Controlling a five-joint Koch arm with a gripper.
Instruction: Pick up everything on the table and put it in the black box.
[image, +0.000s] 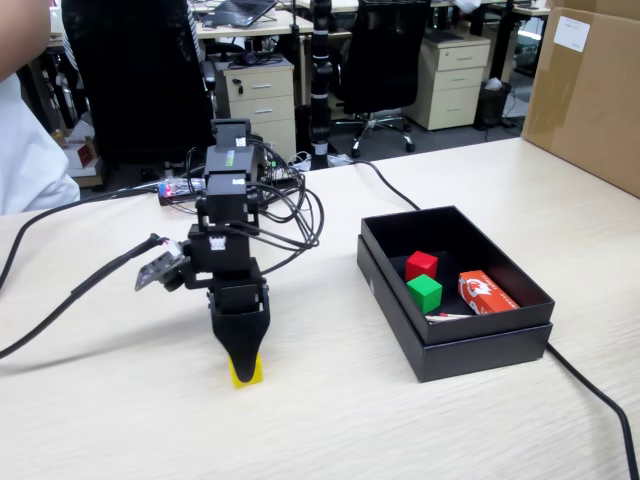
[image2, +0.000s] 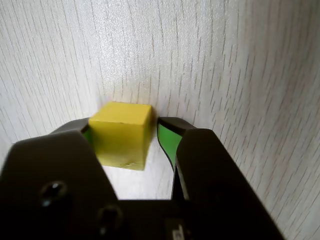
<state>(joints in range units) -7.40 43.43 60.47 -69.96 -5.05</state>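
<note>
Standing nose-down at the left of the fixed view, the arm (image: 228, 215) points its gripper (image: 243, 372) straight at the table (image: 330, 420), w/ the dark tip planted over the yellow cube (image: 247, 375), which sits on the wood & shows only as a small yellow patch at the tip. Cables (image: 290, 205) loop off the arm's back toward a small board near the far table edge. Wrist view gives the close look: yellow cube (image2: 121, 134) sits between the two fingers, gripper (image2: 125, 137) at a narrow setting, left finger (image2: 75, 131) pressed against or just beside the cube's left face, right finger w/ its green pad (image2: 166, 144) just beside the right face, a thin sliver of table showing between pad & cube, so it's bracketing the cube, not visibly clamped on it. Cube rests flat on the table, approx upright. Moving right in the fixed view, the black box (image: 400, 300) lies open on the table, well apart from the arm. Inside it: red cube (image: 421, 265) toward the back, green cube (image: 424, 292) just in front of it, nearly touching, & a red-and-white packet (image: 486, 292) lying flat to their right. A black cable (image: 585, 385) runs past the box's right corner. Far right, at the back, a brown carton (image: 588, 90) stands on the table.
</note>
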